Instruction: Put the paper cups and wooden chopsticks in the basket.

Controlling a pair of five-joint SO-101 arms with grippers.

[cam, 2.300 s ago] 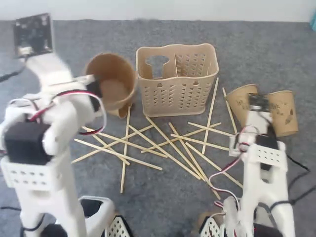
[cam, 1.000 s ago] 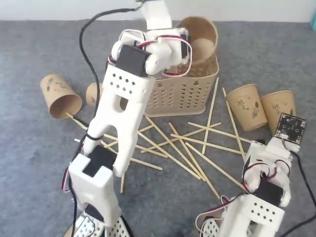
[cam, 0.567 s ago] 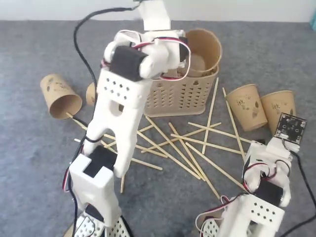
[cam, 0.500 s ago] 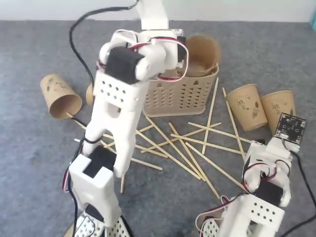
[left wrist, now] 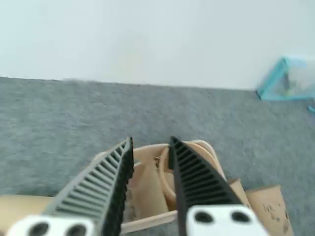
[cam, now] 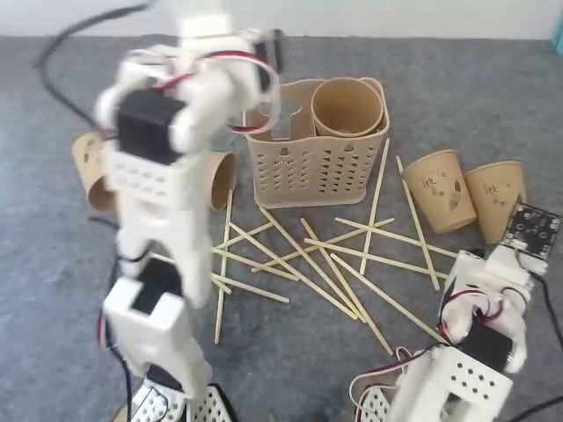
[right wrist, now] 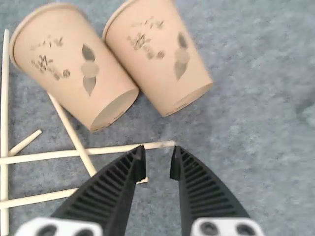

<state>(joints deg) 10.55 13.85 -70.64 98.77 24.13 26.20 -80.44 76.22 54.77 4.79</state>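
A tan slotted basket (cam: 317, 163) stands at the back centre, with one paper cup (cam: 347, 105) upright in its right compartment. My left gripper (left wrist: 151, 143) hangs open and empty above the basket (left wrist: 147, 184), with that cup (left wrist: 194, 157) below its fingers. Two paper cups (cam: 440, 189) (cam: 497, 198) lie on their sides at the right. My right gripper (right wrist: 157, 151) hovers just short of these cups (right wrist: 74, 64) (right wrist: 157, 54), slightly open over a chopstick (right wrist: 88, 152), holding nothing. Several wooden chopsticks (cam: 308, 255) lie scattered in front of the basket.
Two more paper cups lie left of the basket, one (cam: 222, 180) close to it and one (cam: 88, 171) partly behind the left arm (cam: 167, 141). Grey carpet covers the table. A light blue object (left wrist: 290, 78) stands far off by the wall.
The left arm carried a paper cup over the basket, let it go into the right compartment, and swung back to the left. The right arm drew back early on, then kept still for a while before moving again.
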